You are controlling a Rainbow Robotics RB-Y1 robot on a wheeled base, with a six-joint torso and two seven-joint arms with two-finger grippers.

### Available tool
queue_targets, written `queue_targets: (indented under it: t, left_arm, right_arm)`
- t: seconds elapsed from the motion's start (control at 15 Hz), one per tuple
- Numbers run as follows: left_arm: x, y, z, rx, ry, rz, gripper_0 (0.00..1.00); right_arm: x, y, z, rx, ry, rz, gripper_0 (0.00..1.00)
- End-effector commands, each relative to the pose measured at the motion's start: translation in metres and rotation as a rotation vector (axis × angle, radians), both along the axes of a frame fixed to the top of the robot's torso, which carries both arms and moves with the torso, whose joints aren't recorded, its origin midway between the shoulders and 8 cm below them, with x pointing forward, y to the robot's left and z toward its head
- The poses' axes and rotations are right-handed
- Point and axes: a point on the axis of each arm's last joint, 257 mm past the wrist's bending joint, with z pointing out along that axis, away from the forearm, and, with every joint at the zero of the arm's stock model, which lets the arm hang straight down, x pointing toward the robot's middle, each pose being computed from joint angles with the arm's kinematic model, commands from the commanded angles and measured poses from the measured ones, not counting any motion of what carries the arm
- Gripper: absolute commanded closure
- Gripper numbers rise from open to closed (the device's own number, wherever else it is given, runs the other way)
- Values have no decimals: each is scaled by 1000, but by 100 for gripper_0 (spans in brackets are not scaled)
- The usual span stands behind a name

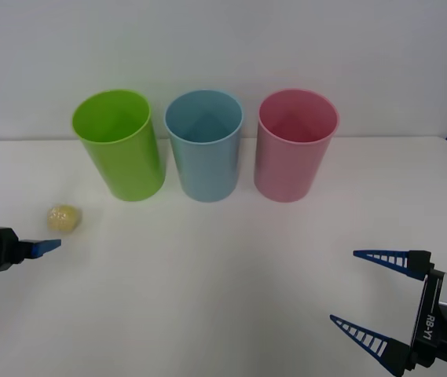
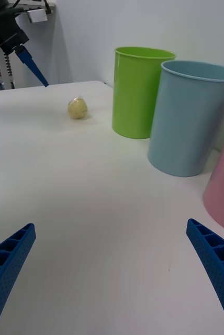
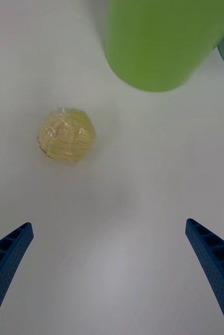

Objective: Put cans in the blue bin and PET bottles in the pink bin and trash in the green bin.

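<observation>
Our right gripper [image 1: 368, 292] waits wide open and empty near the table's front right corner. Our left gripper [image 3: 112, 272], spread and empty, approaches the trash [image 1: 64, 218] by the left edge; next, centre, close, then reach the green bin [image 1: 119, 145] behind.

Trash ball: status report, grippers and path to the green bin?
Left gripper open, short of the trash, not touching. Right gripper open, idle at near right. Trash on table beside green bin; nothing between.

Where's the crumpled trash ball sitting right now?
The trash ball lies on the white table at the front view's left, just in front of the green bin and beside the open left gripper.
</observation>
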Motion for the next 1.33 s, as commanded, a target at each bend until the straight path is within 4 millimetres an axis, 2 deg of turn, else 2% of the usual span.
queue_targets:
  t: [0.07, 0.2, 0.53, 0.93, 1.33]
  left_arm:
    - [24, 6, 0, 13, 7, 12, 0]
    - [43, 10, -2, 24, 13, 23, 0]
    - [63, 19, -16, 43, 44, 52, 0]
    - [85, 16, -43, 29, 79, 89, 0]
    - [107, 10, -50, 45, 54, 106, 0]
  right_arm:
    - [0, 0, 0, 0, 0, 0, 0]
    - [0, 0, 0, 0, 0, 0, 0]
    - [0, 0, 0, 0, 0, 0, 0]
    - [0, 0, 0, 0, 0, 0, 0]
    - [0, 0, 0, 0, 0, 0, 0]
